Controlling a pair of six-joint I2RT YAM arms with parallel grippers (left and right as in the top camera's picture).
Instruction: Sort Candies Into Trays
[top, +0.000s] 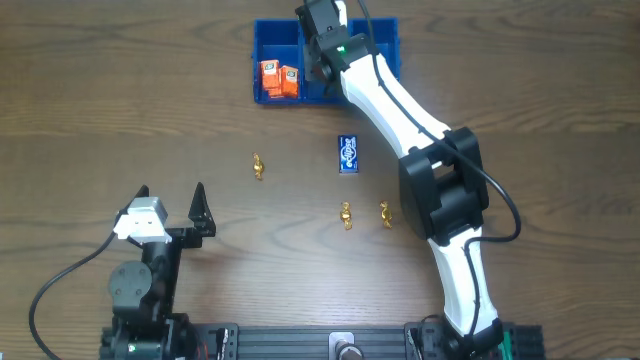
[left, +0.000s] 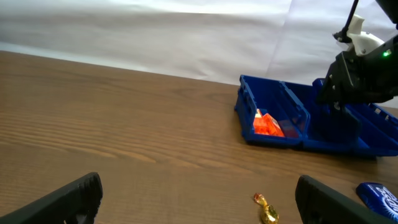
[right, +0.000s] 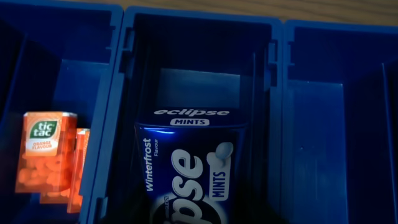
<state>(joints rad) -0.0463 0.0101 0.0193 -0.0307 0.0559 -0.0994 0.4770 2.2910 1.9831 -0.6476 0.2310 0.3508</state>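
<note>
A blue tray (top: 268, 38) with three compartments stands at the table's far middle. My right gripper (top: 320, 62) hangs over its middle compartment, letting go of a blue mint tin (right: 189, 171). At least three orange candy boxes (top: 279, 80) (right: 43, 155) lie in the left compartment; the right compartment (right: 336, 124) holds nothing. A second blue mint tin (top: 347, 153) (left: 379, 198) lies on the table near the tray. Three gold-wrapped candies (top: 258, 165) (top: 346, 215) (top: 385, 213) are scattered at mid-table. My left gripper (top: 172, 200) (left: 199, 211) is open near the front left, holding nothing.
The table is bare brown wood around the candies. From the left wrist view the tray (left: 249, 106) shows far off with the right arm (left: 357, 68) over it, and one gold candy (left: 266, 208) lies just ahead of the left fingers.
</note>
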